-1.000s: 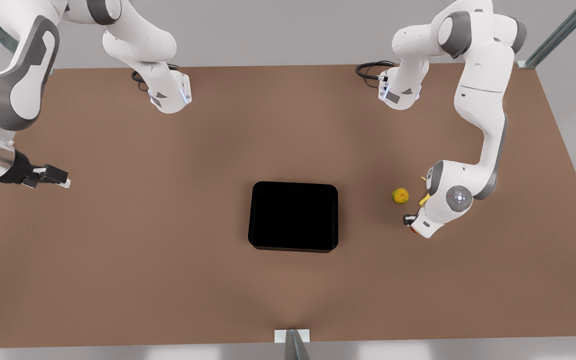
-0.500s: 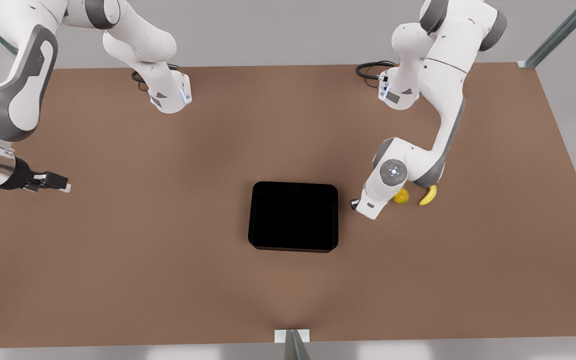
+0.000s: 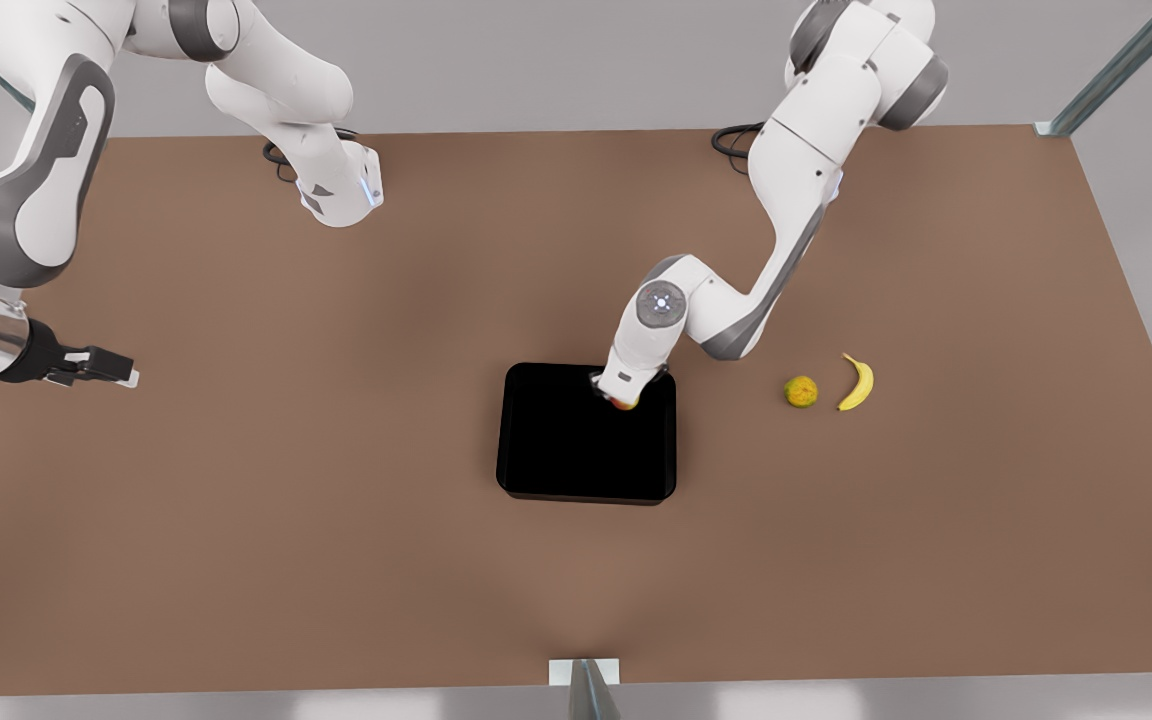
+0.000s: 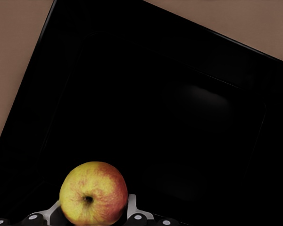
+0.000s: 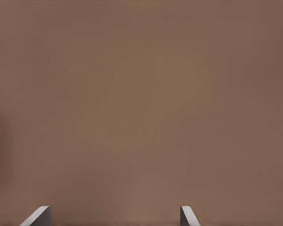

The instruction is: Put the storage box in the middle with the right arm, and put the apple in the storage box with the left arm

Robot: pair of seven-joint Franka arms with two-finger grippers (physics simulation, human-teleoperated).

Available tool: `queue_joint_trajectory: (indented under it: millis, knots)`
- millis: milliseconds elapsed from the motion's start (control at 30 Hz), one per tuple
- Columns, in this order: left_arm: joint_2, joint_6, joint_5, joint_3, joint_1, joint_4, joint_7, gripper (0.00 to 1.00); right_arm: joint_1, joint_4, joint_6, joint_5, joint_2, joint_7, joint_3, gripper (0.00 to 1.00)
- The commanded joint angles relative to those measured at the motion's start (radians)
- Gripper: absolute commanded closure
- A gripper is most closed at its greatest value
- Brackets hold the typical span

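Note:
The black storage box [image 3: 586,490] sits at the table's centre. My left gripper [image 3: 620,396] hangs over the box's far corner on the front view's right, shut on the red-and-yellow apple [image 3: 625,403]. In the left wrist view the apple [image 4: 93,193] sits between the fingers, above the box's dark floor [image 4: 179,117]. My right gripper [image 3: 119,370] waits far off at the front view's left edge, high over the table. In the right wrist view its fingertips [image 5: 38,215] stand wide apart and open over bare tabletop, holding nothing.
A greenish-orange round fruit [image 3: 801,391] and a yellow banana [image 3: 858,383] lie on the brown table [image 3: 336,520] on the front view's right of the box. Both arm bases [image 3: 341,195] stand at the far edge.
The left arm swung from beside the fruits toward the front view's left, carrying the apple over the box. The banana came into full view. The right arm barely moved.

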Motion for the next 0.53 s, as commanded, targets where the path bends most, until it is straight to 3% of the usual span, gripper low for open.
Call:
queue_joint_trajectory:
  millis: [0,133,267,333,400,500]
  knots:
    - [0.000,0.000,-0.008,0.000,0.000,0.000,0.000,0.00,0.000,0.000,0.000,0.000,0.000,0.000,0.000,0.00]
    - [-0.032,-0.015,-0.006,0.003,0.012,-0.002,0.008,0.00,0.000,-0.003,0.000,-0.005,0.000,-0.002,0.000,0.00]
    - [-0.370,-0.388,-0.031,0.017,0.178,-0.002,0.382,0.00,0.008,-0.028,0.023,-0.021,-0.014,-0.080,0.011,0.00]
    - [-0.497,-0.521,-0.115,0.153,0.179,0.015,0.632,0.00,0.008,-0.023,0.020,-0.021,-0.014,-0.075,0.017,0.00]
    - [-0.509,-0.767,-0.161,0.261,0.181,0.215,0.851,0.00,0.000,-0.009,0.018,-0.021,-0.018,-0.072,0.015,0.00]
    - [-0.538,-0.785,-0.158,0.271,0.179,0.238,0.847,0.00,-0.010,-0.009,0.031,-0.020,-0.023,-0.069,0.012,0.00]
